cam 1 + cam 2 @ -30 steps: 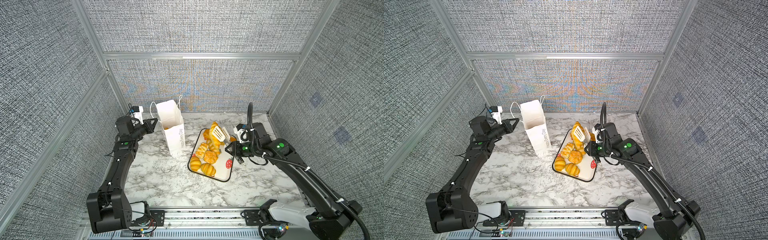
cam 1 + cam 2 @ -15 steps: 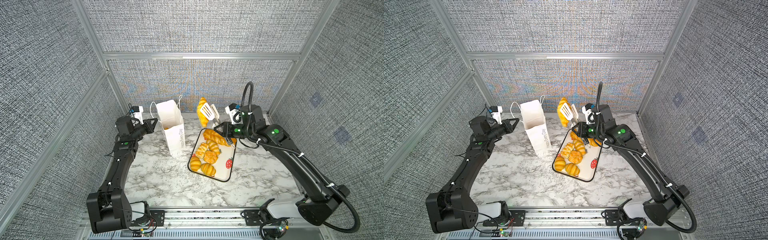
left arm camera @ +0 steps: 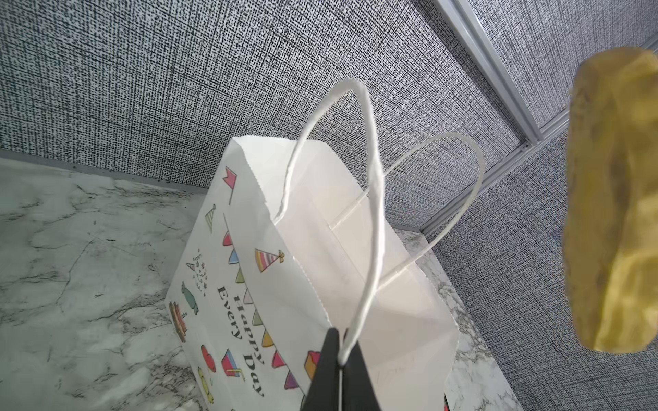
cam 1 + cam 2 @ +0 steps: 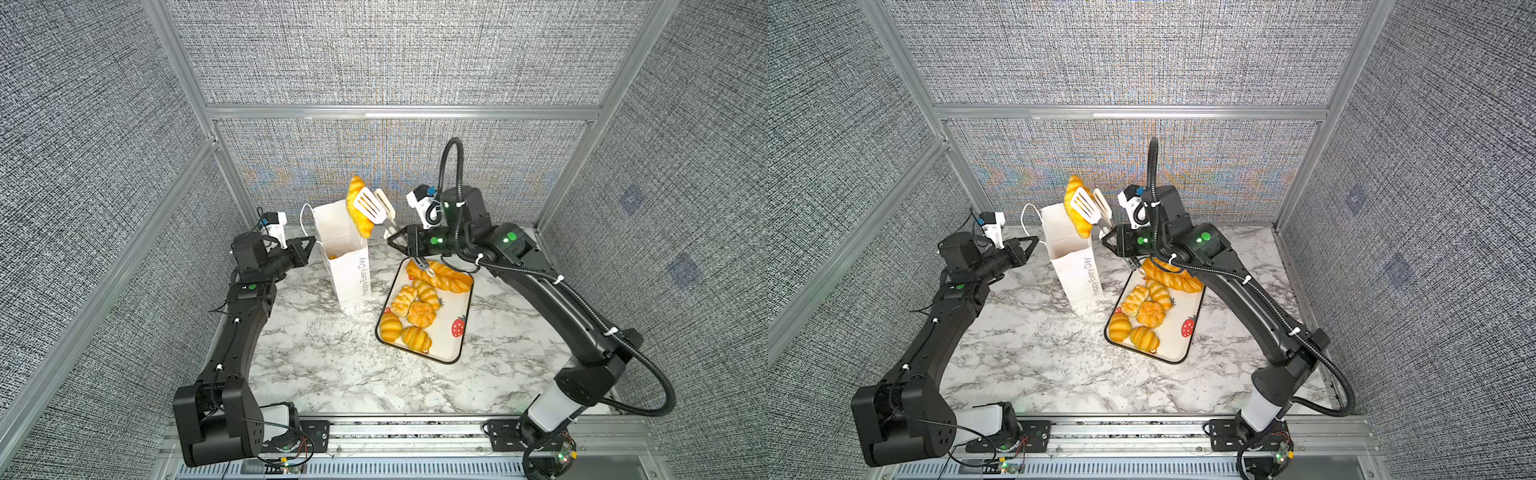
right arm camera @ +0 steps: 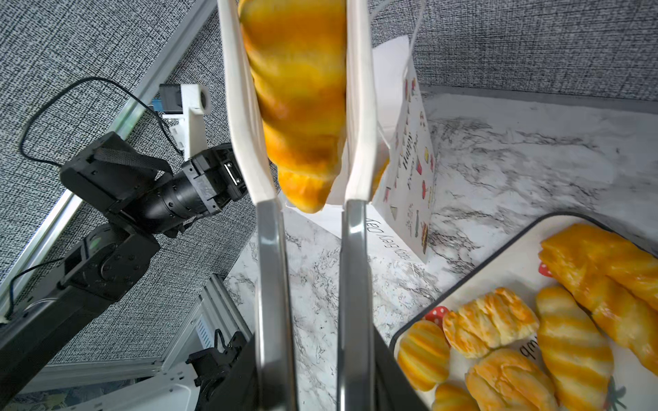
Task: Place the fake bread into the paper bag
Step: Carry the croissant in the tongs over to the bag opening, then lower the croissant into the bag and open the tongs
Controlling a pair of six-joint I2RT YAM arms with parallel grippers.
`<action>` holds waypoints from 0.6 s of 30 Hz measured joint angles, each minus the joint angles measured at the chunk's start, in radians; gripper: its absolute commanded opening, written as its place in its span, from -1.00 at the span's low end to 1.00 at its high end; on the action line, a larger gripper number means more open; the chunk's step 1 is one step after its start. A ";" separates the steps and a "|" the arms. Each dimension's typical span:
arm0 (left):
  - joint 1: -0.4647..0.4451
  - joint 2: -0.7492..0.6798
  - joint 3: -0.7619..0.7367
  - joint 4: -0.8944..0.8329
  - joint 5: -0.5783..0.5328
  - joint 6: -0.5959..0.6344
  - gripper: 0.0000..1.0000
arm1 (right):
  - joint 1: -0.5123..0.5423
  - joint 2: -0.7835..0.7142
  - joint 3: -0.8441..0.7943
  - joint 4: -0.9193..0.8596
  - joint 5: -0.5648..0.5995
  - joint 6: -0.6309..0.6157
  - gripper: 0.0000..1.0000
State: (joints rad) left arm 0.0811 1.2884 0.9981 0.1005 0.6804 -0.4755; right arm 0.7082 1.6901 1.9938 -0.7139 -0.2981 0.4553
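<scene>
The white paper bag (image 4: 347, 257) (image 4: 1077, 266) (image 3: 320, 249) stands open on the marble top. My left gripper (image 4: 309, 245) (image 4: 1032, 243) (image 3: 340, 359) is shut on one of its cord handles. My right gripper (image 4: 395, 241) (image 4: 1106, 240) (image 5: 315, 373) is shut on white slotted tongs (image 4: 372, 205) (image 4: 1090, 205) (image 5: 358, 106). The tongs clamp one golden croissant (image 4: 363, 227) (image 4: 1073, 189) (image 5: 302, 89) (image 3: 612, 199) in the air, just above the bag's mouth on its right side. The rest of the fake bread lies on the tray: a long braided loaf (image 4: 442, 276) (image 4: 1173, 276) and several smaller pieces (image 4: 409, 316). An orange bit (image 4: 332, 257) shows inside the bag.
The white strawberry-print tray (image 4: 461, 332) (image 4: 1183, 336) (image 5: 505, 270) lies right of the bag. Grey panel walls with aluminium posts close in the back and both sides. A metal rail runs along the front edge.
My right gripper has lifted the tongs and croissant off the tray, up and to the left to the bag's mouth. The left gripper and bag have not moved.
</scene>
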 measured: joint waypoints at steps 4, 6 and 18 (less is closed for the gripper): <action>0.000 -0.002 0.000 0.001 0.000 0.000 -1.00 | 0.019 0.067 0.083 -0.010 -0.012 -0.010 -0.28; 0.000 -0.002 0.000 0.002 0.000 0.000 -1.00 | 0.026 0.097 0.117 -0.015 -0.019 -0.012 -0.28; 0.000 -0.003 0.000 0.001 0.000 0.000 -1.00 | 0.032 0.211 0.148 -0.023 -0.027 -0.013 -0.28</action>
State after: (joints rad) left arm 0.0811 1.2854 0.9981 0.1017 0.6804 -0.4755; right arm 0.7399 1.9011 2.1414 -0.7368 -0.3256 0.4419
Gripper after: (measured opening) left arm 0.035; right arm 0.361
